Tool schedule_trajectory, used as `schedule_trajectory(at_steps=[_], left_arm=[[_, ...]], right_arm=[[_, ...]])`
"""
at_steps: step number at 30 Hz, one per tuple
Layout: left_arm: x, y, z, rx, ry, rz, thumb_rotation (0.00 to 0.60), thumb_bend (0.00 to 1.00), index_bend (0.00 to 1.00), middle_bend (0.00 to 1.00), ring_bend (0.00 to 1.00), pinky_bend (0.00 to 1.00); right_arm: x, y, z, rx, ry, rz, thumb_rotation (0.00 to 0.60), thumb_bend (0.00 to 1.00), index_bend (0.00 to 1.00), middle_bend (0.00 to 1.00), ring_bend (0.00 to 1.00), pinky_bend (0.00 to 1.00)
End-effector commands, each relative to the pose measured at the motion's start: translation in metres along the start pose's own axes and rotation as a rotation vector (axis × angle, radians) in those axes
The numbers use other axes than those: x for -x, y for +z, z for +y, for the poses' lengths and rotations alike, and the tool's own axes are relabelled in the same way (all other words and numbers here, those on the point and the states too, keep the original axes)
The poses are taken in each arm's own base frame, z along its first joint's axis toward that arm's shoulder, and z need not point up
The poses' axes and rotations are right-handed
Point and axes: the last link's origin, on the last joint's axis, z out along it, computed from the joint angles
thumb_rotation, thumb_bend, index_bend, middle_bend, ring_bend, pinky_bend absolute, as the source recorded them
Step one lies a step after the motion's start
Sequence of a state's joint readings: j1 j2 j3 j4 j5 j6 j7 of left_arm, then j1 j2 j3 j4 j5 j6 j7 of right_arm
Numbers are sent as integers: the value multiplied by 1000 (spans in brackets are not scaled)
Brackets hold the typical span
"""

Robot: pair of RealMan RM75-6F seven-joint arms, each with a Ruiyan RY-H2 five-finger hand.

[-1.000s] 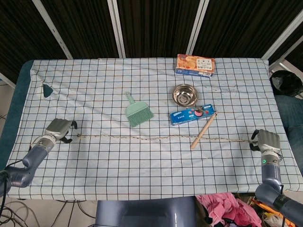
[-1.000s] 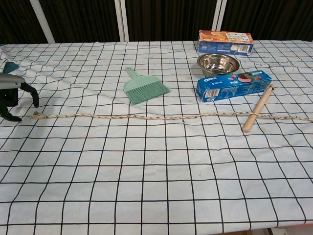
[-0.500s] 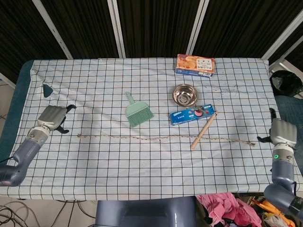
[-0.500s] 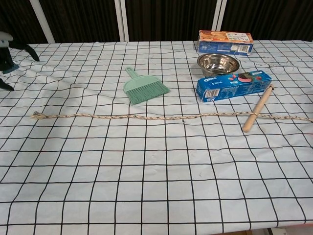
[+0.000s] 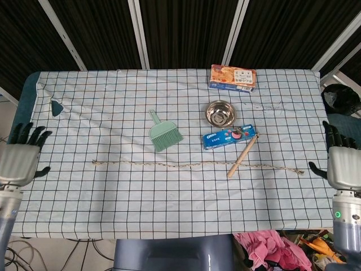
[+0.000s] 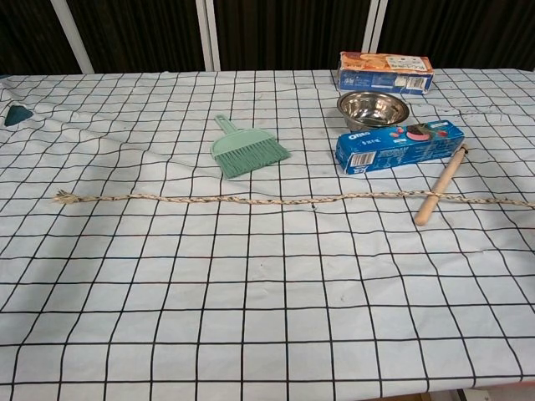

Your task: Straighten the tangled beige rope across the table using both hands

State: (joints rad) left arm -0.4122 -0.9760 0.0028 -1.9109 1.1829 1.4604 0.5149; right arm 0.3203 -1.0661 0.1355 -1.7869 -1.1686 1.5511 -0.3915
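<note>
The beige rope [image 5: 192,165] lies in a nearly straight line across the checked table, from left to right; it shows in the chest view too as the rope [image 6: 251,200]. Its right part passes over a wooden stick [image 5: 242,156]. My left hand [image 5: 20,161] hovers above the table's left side, fingers spread, holding nothing. My right hand [image 5: 343,165] hangs above the right side, fingers apart and empty. Both hands are well clear of the rope's ends. Neither hand shows in the chest view.
Behind the rope stand a green dustpan brush [image 5: 163,133], a blue Oreo box [image 5: 229,137], a steel bowl [image 5: 220,113] and an orange snack box [image 5: 233,77]. A small dark piece [image 5: 56,106] lies at the far left.
Both hands have let go of the rope's ends, opened and risen well above the table. The rope stays stretched out where it lay.
</note>
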Motion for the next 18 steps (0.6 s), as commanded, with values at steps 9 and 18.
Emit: schedule_trajectory(at_steps=[9,18], left_arm=[[34,-98,-48,12,-118,4,600,82,170,72,0,0],[38,-116,-49,-1,-120,18,600,83,150,69,0,0]], right_arm=[[37,-93,-5,-118,48,-102,600,102,0,127,240,236],[43,-95,5,-95,69,-77,600,120,0,127,240,224]])
